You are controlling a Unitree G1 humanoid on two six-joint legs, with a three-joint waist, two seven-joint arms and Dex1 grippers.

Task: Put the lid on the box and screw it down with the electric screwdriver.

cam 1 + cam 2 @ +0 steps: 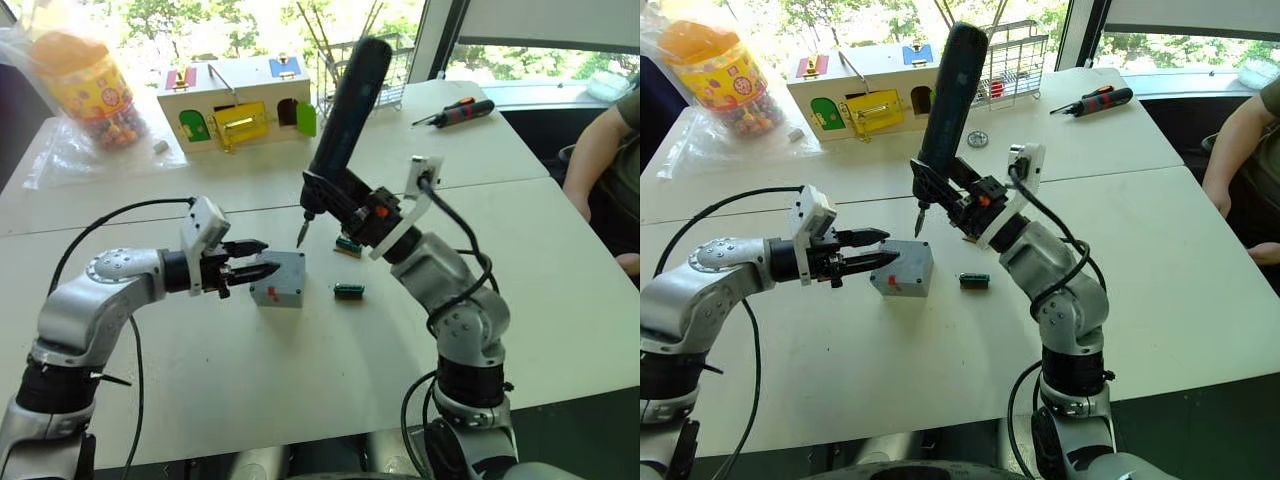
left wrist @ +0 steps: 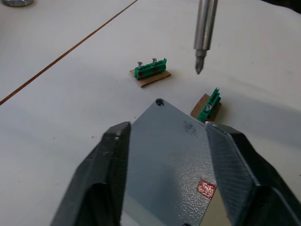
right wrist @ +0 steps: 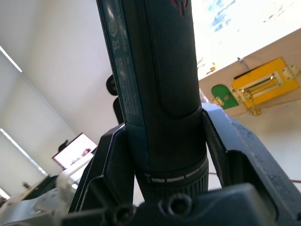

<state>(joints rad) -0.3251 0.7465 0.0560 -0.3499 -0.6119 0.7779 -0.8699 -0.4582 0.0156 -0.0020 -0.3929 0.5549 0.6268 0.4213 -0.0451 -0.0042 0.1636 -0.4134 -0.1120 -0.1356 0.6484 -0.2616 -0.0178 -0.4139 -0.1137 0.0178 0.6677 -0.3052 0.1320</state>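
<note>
Box (image 1: 279, 279) on the table (image 1: 560, 300), lid (image 2: 169, 155) seated, bit hovering just above its far corner | right gripper (image 1: 335, 205) clamped on electric screwdriver (image 1: 345, 115) | left gripper (image 1: 255, 260) fingers spread, above the box

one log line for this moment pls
left hand: open, above box | right hand: shut on screwdriver | bit above table, clear of box

Grey box (image 1: 280, 279) – red dot; black electric screwdriver (image 1: 346, 110).

Textured grey plastic lid (image 2: 169, 160); matt black electric screwdriver (image 3: 150, 75) with shiny metal bit.
</note>
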